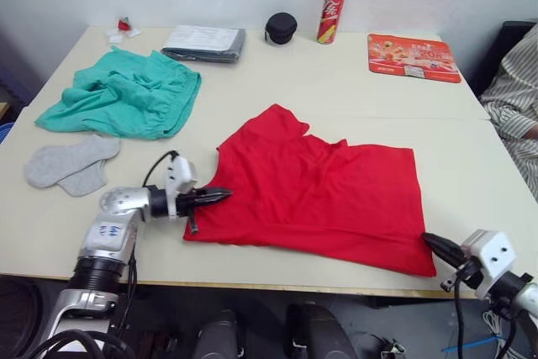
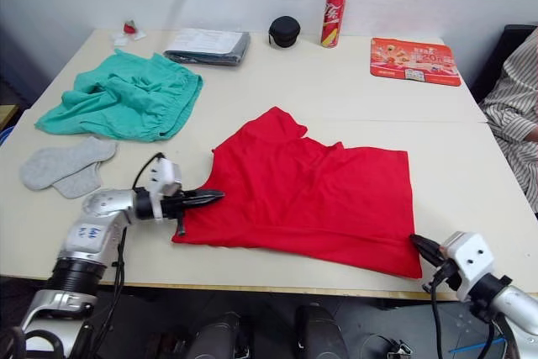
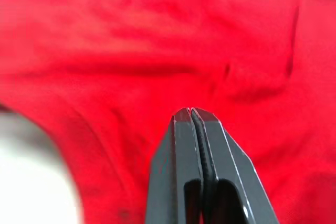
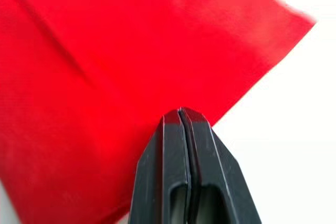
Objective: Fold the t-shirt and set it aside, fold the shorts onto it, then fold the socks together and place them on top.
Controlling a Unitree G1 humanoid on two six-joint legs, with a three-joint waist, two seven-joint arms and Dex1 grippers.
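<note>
Red t-shirt (image 1: 324, 191) flat on desk (image 1: 336, 81), partly folded. Left hand (image 1: 220, 196) shut at its left edge, right hand (image 1: 432, 244) shut by near right corner, likely ready to grab for folding.

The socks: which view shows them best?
The left eye view: both grey socks lie overlapping on the table, clear of the left gripper. The right eye view shows them equally whole, nearer its edge. Both wrist views look onto the red t-shirt instead.
</note>
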